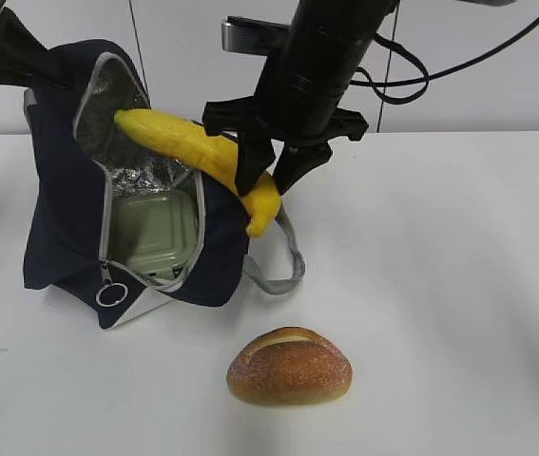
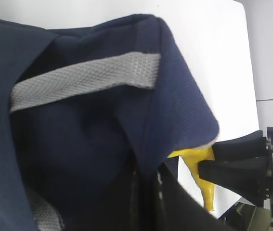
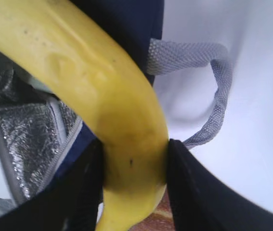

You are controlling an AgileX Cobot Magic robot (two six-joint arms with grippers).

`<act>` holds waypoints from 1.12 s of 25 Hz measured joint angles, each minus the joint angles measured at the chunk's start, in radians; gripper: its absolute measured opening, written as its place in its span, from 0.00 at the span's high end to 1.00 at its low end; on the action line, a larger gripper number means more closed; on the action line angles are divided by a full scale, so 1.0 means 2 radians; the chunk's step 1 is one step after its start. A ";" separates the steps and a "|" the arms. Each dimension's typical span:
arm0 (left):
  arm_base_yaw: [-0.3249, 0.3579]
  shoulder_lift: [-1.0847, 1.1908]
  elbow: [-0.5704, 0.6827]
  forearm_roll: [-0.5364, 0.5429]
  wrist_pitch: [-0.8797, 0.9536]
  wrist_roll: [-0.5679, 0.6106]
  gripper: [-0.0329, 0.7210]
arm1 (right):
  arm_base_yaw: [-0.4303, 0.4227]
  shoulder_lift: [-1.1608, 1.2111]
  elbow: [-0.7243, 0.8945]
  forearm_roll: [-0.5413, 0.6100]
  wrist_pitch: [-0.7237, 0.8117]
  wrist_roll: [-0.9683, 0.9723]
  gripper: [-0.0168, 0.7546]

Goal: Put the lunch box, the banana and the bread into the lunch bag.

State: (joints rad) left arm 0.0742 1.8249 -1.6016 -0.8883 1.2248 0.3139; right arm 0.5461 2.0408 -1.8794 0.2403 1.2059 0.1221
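The navy lunch bag [image 1: 60,209] stands open at the left, showing its foil lining. My left gripper [image 1: 36,66] is shut on its top edge and holds it up; in the left wrist view [image 2: 148,202] the dark fabric [image 2: 88,144] fills the frame. The green-lidded lunch box [image 1: 152,233] sits inside the bag. My right gripper [image 1: 271,171] is shut on the near end of the yellow banana [image 1: 183,142], whose far end reaches into the bag's opening. The right wrist view shows the gripper [image 3: 135,163] clamping the banana [image 3: 93,82]. The bread [image 1: 289,366] lies on the table in front.
A grey strap handle [image 1: 288,266] loops out on the table right of the bag, under the right gripper. The ring zip pull [image 1: 111,294] hangs at the bag's front. The white table [image 1: 459,285] extends to the right.
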 joint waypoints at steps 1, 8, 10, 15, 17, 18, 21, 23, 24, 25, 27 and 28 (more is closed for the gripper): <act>0.000 0.000 0.000 -0.001 0.000 0.000 0.98 | 0.000 0.000 0.000 0.003 -0.005 0.011 0.57; 0.000 0.000 0.000 -0.010 0.000 0.000 0.98 | 0.000 0.019 -0.001 0.081 -0.040 0.041 0.57; 0.000 0.000 0.000 -0.010 0.000 0.000 0.98 | 0.000 0.027 -0.001 0.113 -0.049 0.044 0.57; -0.006 0.000 0.000 -0.010 -0.004 0.000 0.98 | 0.007 0.034 -0.001 0.156 -0.105 0.053 0.57; -0.010 0.000 0.000 -0.010 -0.008 0.000 0.98 | 0.012 0.035 -0.001 0.161 -0.127 0.055 0.57; -0.011 0.000 0.000 -0.010 -0.009 0.000 0.98 | 0.015 0.036 -0.001 0.162 -0.135 0.055 0.55; -0.012 0.000 0.000 -0.011 -0.010 0.000 0.98 | 0.024 0.042 -0.001 0.178 -0.154 0.021 0.47; -0.012 0.000 0.000 -0.011 -0.010 0.000 0.98 | 0.029 0.046 -0.001 0.197 -0.161 -0.019 0.37; -0.012 0.000 0.000 -0.011 -0.010 0.000 0.98 | 0.030 0.047 -0.001 0.204 -0.165 -0.038 0.32; -0.012 0.000 0.000 -0.011 -0.008 0.000 0.98 | 0.030 0.047 -0.001 0.209 -0.171 -0.053 0.28; -0.013 0.000 0.000 -0.011 -0.006 0.000 0.98 | 0.031 0.047 -0.001 0.214 -0.176 -0.071 0.24; -0.013 0.000 0.000 -0.012 -0.006 0.000 0.98 | 0.031 0.047 -0.001 0.214 -0.177 -0.077 0.24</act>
State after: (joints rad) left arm 0.0473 1.8249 -1.6016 -0.9115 1.2136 0.3139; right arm 0.6072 2.1343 -1.8819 0.6681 0.8520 -0.0320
